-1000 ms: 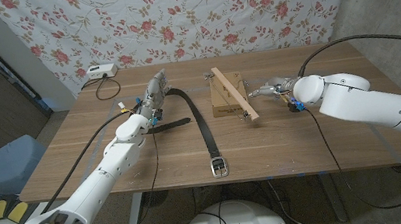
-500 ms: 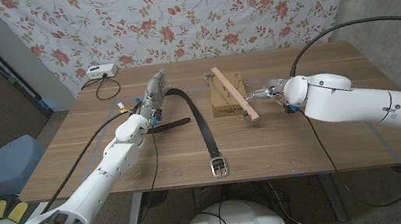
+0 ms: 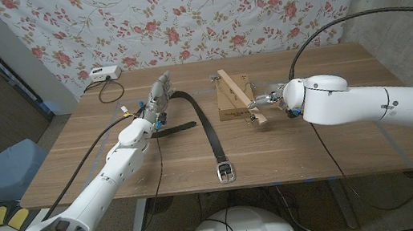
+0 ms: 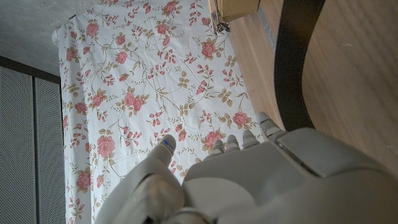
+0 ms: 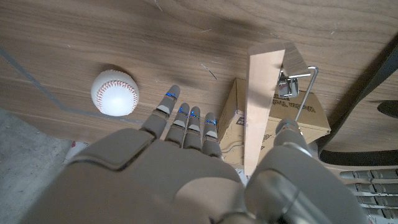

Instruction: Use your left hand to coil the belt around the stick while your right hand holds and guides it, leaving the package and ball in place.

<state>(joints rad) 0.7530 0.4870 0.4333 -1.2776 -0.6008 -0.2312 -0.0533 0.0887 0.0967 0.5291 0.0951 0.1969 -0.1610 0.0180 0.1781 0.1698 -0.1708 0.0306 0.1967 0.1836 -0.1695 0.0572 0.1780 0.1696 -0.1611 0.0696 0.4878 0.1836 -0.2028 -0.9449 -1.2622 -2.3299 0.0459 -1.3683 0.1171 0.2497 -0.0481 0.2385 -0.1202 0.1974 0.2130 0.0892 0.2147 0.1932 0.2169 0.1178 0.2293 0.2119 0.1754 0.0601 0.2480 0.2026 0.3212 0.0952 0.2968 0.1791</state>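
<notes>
White ball [image 5: 115,93] beside cardboard package [image 3: 228,96], stick [image 3: 242,100] across it

A wooden table [image 3: 292,148] stands in front of a floral cloth [image 3: 200,11] hung as a backdrop. At the table's far left corner sits a small white box [image 3: 101,73] with a cable. A blue bin [image 3: 0,170] stands on the floor to the left.

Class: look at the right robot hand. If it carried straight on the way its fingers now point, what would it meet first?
Most likely the stick. The right robot hand is already beside its near end, fingers reaching toward it, with the box under the stick just behind. Whether thumb or fingers already touch the stick is unclear.
</notes>
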